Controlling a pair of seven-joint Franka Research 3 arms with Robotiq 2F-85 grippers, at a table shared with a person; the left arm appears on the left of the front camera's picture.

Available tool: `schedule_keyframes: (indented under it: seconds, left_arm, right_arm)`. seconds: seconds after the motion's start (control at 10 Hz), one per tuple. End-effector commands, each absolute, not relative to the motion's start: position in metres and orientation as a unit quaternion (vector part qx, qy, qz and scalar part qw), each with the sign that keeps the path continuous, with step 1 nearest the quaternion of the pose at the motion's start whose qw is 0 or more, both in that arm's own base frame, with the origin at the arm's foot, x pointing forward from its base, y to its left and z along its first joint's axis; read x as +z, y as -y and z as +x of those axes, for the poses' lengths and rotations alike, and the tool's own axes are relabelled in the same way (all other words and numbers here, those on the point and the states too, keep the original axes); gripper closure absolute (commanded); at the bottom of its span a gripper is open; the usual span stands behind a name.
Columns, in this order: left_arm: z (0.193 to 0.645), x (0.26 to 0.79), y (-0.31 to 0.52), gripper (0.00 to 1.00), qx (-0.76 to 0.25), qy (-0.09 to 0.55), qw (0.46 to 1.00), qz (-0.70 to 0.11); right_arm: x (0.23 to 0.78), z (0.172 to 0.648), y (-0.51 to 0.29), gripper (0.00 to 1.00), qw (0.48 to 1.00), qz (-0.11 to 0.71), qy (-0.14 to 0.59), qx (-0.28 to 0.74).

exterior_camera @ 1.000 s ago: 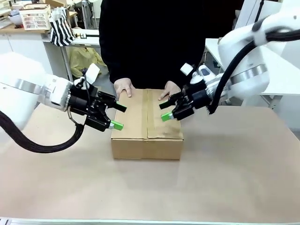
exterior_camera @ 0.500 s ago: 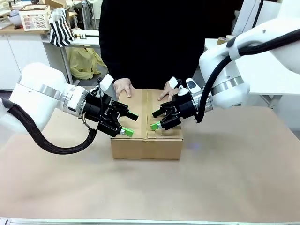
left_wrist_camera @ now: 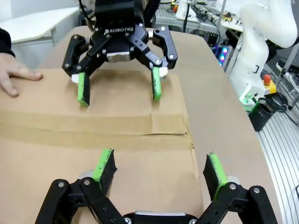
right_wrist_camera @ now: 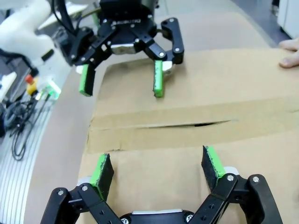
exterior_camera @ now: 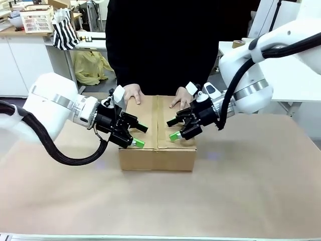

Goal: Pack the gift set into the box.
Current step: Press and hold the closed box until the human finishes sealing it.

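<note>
**Q:** Where is the box, and who is near it?

**A:** The brown cardboard box (exterior_camera: 157, 153) sits mid-table on the paper-covered table (exterior_camera: 251, 191). Its top flaps are folded shut and hide the inside. A person in black stands at the far side, with one hand (exterior_camera: 133, 94) and the other hand (exterior_camera: 181, 97) resting on the box's far edge.

**Q:** And the grippers?

**A:** In the front view the left gripper (exterior_camera: 140, 135) reaches over the box's left half. The right gripper (exterior_camera: 172, 129) reaches over its right half. Their tips point toward each other across the centre seam. Both sets of jaws stand apart and grip nothing.

**Q:** What do the wrist cameras add?

**A:** The left wrist view looks low across the box top. The left gripper's green pads (left_wrist_camera: 105, 163) are spread wide above the near flap. The right gripper faces them head-on over the far flap, with "ROBOTIQ" readable on its body. A brown tape strip (left_wrist_camera: 70, 126) runs along the seam, and fingertips rest at the picture's left edge.

The right wrist view shows the mirror of this, and one detail the front view lacks. A narrow dark gap (right_wrist_camera: 187, 125) opens where the flaps meet. No view shows whether any pad touches the cardboard.
</note>
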State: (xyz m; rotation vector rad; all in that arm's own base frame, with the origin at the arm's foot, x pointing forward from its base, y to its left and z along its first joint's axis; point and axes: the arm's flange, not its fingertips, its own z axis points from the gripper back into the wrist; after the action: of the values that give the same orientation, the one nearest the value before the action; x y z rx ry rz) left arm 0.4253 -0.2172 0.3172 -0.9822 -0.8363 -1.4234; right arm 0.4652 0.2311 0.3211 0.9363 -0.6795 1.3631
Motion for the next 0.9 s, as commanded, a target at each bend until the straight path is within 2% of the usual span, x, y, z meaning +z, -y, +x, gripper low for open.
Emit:
schedule_keyframes:
  seconds: [0.0, 0.3, 0.4, 0.8]
  left_arm:
    - [0.427, 0.314, 0.221, 0.0, -0.614, 0.334, 0.585, -0.411]
    - [0.426, 0.317, 0.217, 0.0, -0.603, 0.349, 0.594, -0.402]
    - [0.426, 0.317, 0.219, 0.0, -0.609, 0.354, 0.576, -0.415]
    - [0.426, 0.317, 0.219, 0.0, -0.609, 0.354, 0.576, -0.415]
  right_arm:
    - [0.309, 0.462, -0.22, 0.0, 0.633, 0.391, 0.279, 0.607]
    - [0.304, 0.464, -0.229, 0.0, 0.652, 0.371, 0.286, 0.597]
    - [0.322, 0.465, -0.23, 0.0, 0.625, 0.402, 0.293, 0.601]
    - [0.322, 0.465, -0.23, 0.0, 0.625, 0.402, 0.293, 0.601]
